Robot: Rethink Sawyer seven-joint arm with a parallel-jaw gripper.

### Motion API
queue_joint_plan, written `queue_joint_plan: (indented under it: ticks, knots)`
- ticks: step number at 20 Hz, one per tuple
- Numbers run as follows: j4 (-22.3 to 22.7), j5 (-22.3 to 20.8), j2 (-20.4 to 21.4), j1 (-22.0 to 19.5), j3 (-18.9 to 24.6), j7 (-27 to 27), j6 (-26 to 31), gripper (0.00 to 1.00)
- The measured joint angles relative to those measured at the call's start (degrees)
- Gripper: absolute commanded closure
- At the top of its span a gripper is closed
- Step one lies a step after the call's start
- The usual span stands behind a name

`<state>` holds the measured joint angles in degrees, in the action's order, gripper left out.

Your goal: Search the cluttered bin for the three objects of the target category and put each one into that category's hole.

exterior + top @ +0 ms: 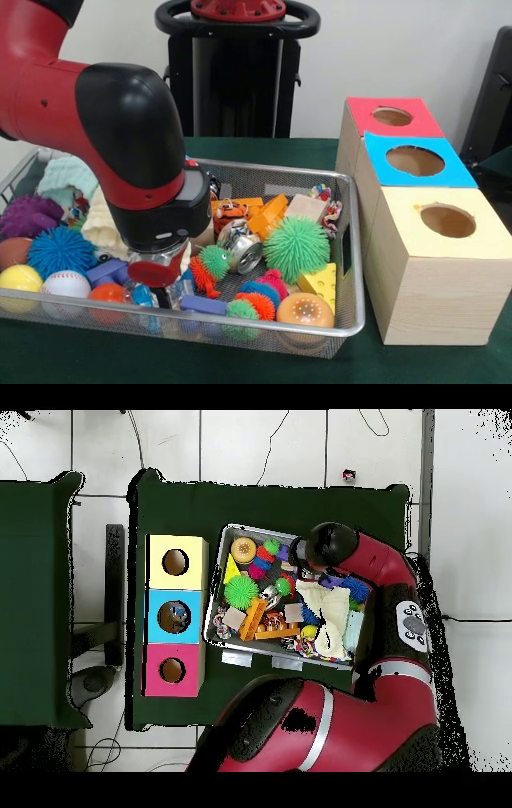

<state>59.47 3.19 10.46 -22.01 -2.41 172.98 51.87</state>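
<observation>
End effector (158, 276) lowered into bin (352, 264), gripper state cannot be told. Bin packed with toys; something glimpsed in blue box (173, 616) hole; sorting mostly left.

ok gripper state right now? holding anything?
Gripper: cannot be told. It is down in the bin among the toys, and the arm's wrist hides most of it in the overhead view.

Front camera faces robot; overhead looks down; both show bin (352, 240) (222, 646)
</observation>
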Motion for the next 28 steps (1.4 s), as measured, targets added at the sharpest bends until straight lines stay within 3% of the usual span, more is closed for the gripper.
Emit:
queue_joint_plan:
  ticks: [20,28]
  knots:
    - [8.9,0.0,3.5,-3.9,4.8,0.0,-9.7,0.0]
    - [14.0,0.0,5.3,-5.4,6.6,0.0,-16.6,0.0]
